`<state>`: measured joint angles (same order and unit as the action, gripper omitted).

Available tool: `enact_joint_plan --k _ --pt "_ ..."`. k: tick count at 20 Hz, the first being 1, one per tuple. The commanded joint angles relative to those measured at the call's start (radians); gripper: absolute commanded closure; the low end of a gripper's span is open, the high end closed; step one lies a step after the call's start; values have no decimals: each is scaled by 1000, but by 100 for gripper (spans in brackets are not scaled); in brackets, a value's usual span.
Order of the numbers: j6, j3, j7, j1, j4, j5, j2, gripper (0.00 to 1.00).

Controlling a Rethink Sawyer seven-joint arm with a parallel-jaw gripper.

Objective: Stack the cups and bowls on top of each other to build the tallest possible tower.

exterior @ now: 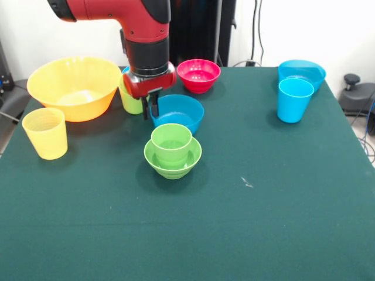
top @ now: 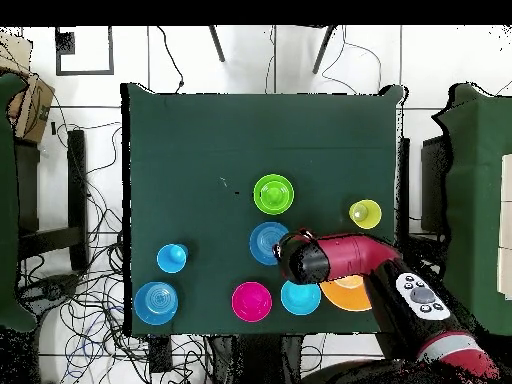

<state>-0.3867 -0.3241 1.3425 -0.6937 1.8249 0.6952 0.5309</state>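
Observation:
The tower (exterior: 172,151) is a green cup standing in a small green bowl at mid table; it also shows in the overhead view (top: 273,193). My gripper (exterior: 151,109) hangs over the left rim of the small blue bowl (exterior: 179,112), just behind the tower. A yellow-green cup (exterior: 129,100) stands partly hidden behind the gripper. The red bowl (exterior: 199,75) is at the back. The large yellow-orange bowl (exterior: 73,88) and the pale yellow cup (exterior: 45,133) are at the left. The sky-blue cup (exterior: 295,99) stands before the wide blue bowl (exterior: 302,71) at the right.
In the overhead view the arm (top: 345,258) covers part of the yellow-orange bowl (top: 348,294). A further blue round piece (top: 300,297) lies between that bowl and the red bowl (top: 251,301). A small white scrap (exterior: 247,183) lies on the green cloth.

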Motion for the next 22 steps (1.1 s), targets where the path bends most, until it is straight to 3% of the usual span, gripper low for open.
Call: enact_joint_plan --k 1,6,10,17,22 --pt "-248 -61 -120 9 -12 -41 33 100" --pt "-365 -85 -133 -19 81 -96 152 100" --pt "-442 -120 -162 -35 108 -128 197 100" --pt "-507 -166 -157 -50 105 -147 201 100" --pt "-527 -234 -181 -102 80 -201 161 100"
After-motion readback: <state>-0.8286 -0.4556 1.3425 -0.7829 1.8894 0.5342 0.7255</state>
